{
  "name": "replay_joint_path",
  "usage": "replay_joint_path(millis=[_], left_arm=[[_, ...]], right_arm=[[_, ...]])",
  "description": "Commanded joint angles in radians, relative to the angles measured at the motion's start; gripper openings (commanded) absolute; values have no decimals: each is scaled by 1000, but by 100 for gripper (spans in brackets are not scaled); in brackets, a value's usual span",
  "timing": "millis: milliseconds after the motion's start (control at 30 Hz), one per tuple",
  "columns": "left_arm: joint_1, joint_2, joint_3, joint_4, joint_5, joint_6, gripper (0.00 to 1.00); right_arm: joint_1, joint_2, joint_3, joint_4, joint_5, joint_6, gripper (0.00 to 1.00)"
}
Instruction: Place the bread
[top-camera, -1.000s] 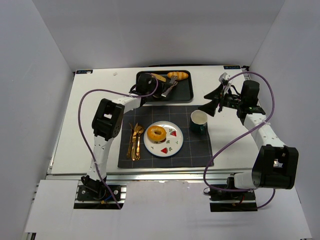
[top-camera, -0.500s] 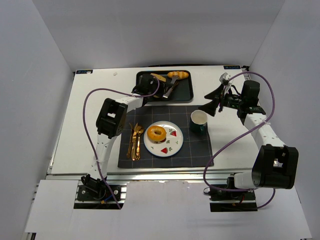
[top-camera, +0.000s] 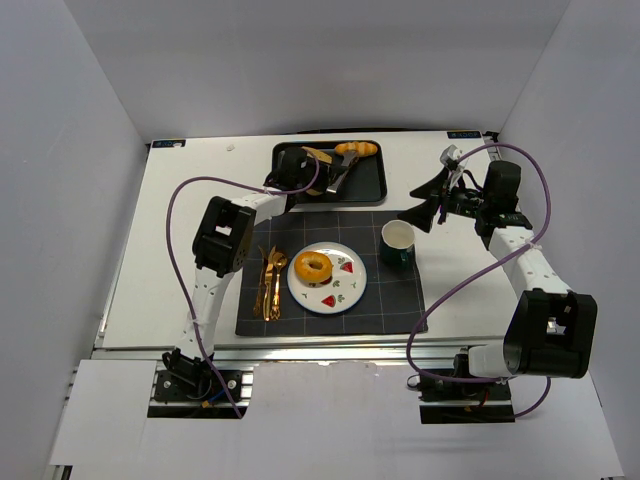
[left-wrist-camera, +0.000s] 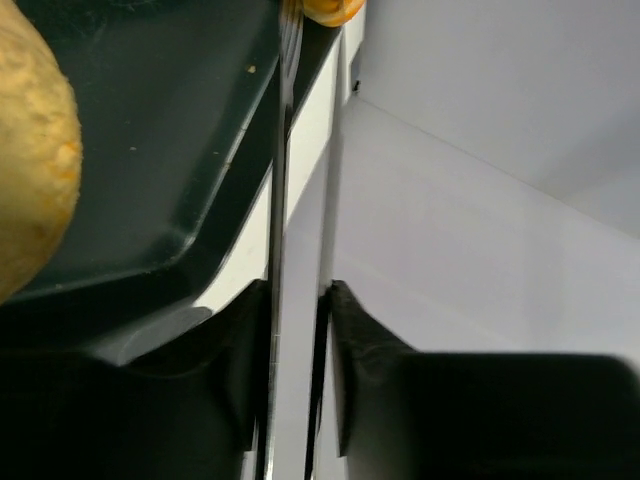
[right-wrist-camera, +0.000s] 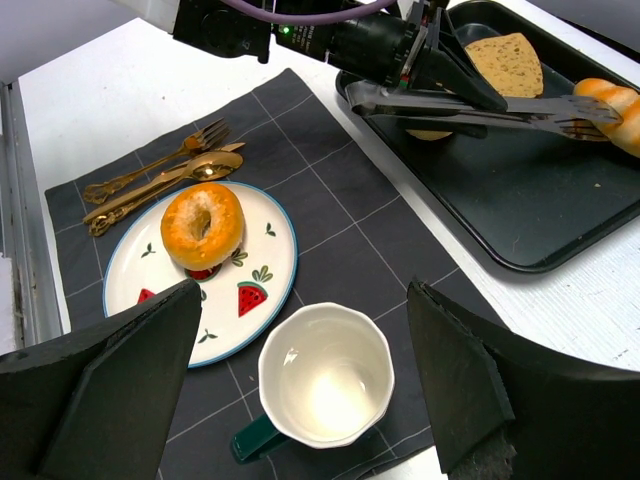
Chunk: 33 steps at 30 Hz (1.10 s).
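My left gripper is shut on metal tongs over the black tray at the back. The tong tips reach the near end of an orange bread roll. A flat seeded slice lies beside it. In the left wrist view my gripper clamps the tongs, with the roll at their tip and yellow bread at the left. The right wrist view shows the tongs, roll and slice. My right gripper is open and empty above the cup.
A bagel sits on a watermelon-print plate on the dark placemat. Gold cutlery lies left of the plate. A green cup with a white inside stands right of the plate. White walls enclose the table.
My left gripper has squeezed the tongs further shut, with hardly any shift; the tong tips were already at the roll. The right arm has not moved.
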Motion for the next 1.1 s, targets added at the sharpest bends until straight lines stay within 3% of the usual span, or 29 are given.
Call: replay_joint_path(millis=[0,333,567,867,967,1067], left_arm=[[3,-9,-2,69,-7,-17,35],[3,-55,-56,160,20,-17,7],[3,-208,-165,186,82,60,1],[3,-572,-370,-13,149,306,0],[3,-702,-435,-144,165,424,0],[3,-826,-458,-386,158,619,0]], right_arm=[[-7,1,7,25,-19,-6,88],[-7,-12,16,3,-21,-17,88],[-13,-21,29,-29,-26,-37,88],[-18,-33,52,-67,-35,-60,88],[-20,-39,62,-78,-35,-66,88],[-20,-45,73,-78,-36,-77,88]])
